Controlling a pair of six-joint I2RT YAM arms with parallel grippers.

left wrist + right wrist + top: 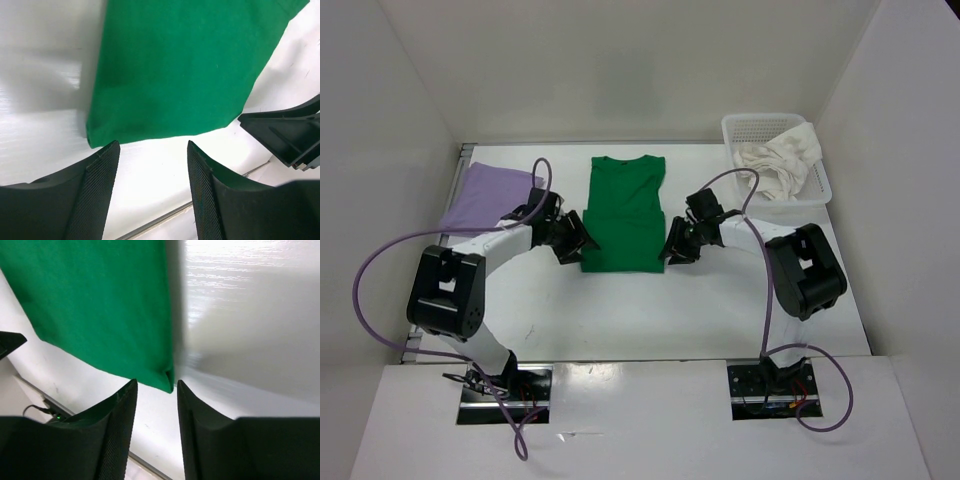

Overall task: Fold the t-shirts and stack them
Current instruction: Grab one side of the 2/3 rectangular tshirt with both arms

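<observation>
The green t-shirt (624,215) lies flat on the table's middle, sleeves folded in, collar far. My left gripper (582,243) is open and empty at its near left corner; that corner shows in the left wrist view (95,137) just beyond the fingertips. My right gripper (668,250) is open and empty at the near right corner, which sits just beyond the tips, in line with the gap, in the right wrist view (167,380). The lavender t-shirt (485,195) lies folded at the far left. The creamy white t-shirt (782,160) is crumpled in the basket.
A white plastic mesh basket (740,128) stands at the far right corner. White walls close in the table on the left, back and right. The arm bases are at the near edge.
</observation>
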